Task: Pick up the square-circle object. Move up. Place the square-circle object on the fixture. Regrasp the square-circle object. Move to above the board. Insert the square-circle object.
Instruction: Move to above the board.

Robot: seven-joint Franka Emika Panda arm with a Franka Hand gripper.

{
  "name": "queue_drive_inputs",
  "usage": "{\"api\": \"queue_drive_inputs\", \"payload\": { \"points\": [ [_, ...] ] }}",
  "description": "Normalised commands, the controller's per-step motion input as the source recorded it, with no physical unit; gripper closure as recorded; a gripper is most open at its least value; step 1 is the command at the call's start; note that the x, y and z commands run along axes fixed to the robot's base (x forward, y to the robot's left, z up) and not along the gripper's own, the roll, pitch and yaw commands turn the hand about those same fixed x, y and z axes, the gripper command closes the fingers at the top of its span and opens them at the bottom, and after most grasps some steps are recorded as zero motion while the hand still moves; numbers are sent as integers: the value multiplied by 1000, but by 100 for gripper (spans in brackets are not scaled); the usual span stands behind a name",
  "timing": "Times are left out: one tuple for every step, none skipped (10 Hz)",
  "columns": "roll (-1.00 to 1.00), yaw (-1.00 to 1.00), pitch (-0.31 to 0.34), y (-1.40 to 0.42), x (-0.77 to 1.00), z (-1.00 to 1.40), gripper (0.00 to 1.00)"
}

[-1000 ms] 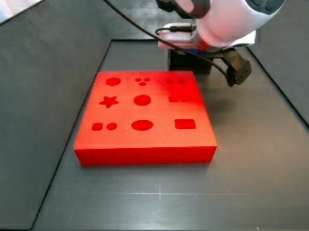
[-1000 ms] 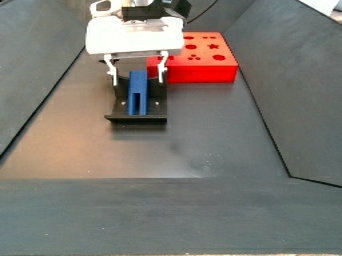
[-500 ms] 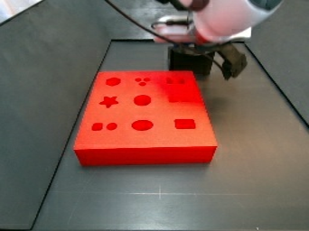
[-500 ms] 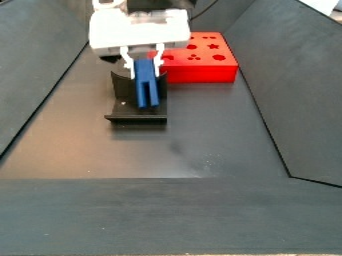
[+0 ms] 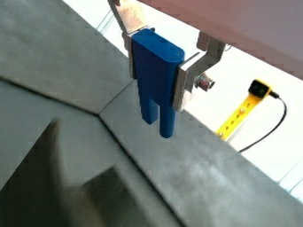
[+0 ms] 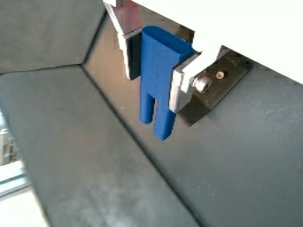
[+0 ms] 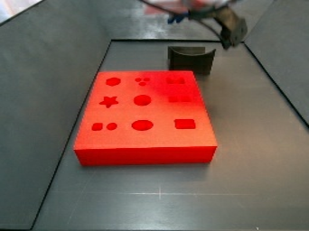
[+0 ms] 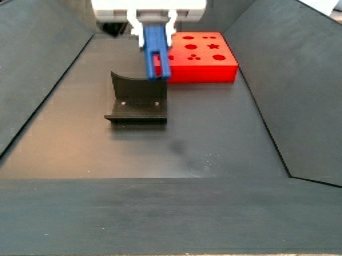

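My gripper (image 8: 155, 38) is shut on the square-circle object (image 8: 156, 50), a small blue elongated block that is held at a tilt, lifted above the fixture (image 8: 138, 98). Both wrist views show the block (image 5: 157, 80) (image 6: 159, 82) clamped between the silver fingers (image 5: 186, 82), its lower end split into two prongs below the gripper (image 5: 158, 66) (image 6: 154, 71). The empty dark fixture (image 7: 191, 59) stands behind the red board (image 7: 145, 113), whose top has many shaped holes. In that side view the gripper (image 7: 225, 24) is blurred at the top edge and the block shows only as a small blue blur. The board (image 8: 203, 57) lies beside the gripper.
Sloped dark walls (image 8: 54, 70) enclose the black floor (image 8: 201, 140) on both sides. A yellow bracket (image 5: 252, 97) lies outside the enclosure in a wrist view.
The gripper has risen with the blue block in it. The block has come up out of the fixture's notch, which now stands empty.
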Motion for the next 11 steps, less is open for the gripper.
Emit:
{"api": "queue_drive_inputs", "payload": {
  "points": [
    [-27, -111, -163, 56, -245, 1000, 100],
    [-33, -132, -142, 54, -239, 1000, 100],
    [-48, -173, -86, 49, -219, 1000, 100],
    [-53, -181, -62, 47, -204, 979, 100],
    [-62, -174, -14, 30, -131, 714, 100],
    [-67, -159, 27, 19, -89, 506, 100],
    [-69, -124, 86, 7, -58, 222, 100],
    [-1000, -192, 2, -1000, -256, 388, 100],
    [-1000, -180, 11, -1000, -252, 386, 100],
    [-1000, -180, 17, -1000, -265, 400, 100],
    [-1000, -183, 28, -1000, -267, 385, 100]
  ]
}}
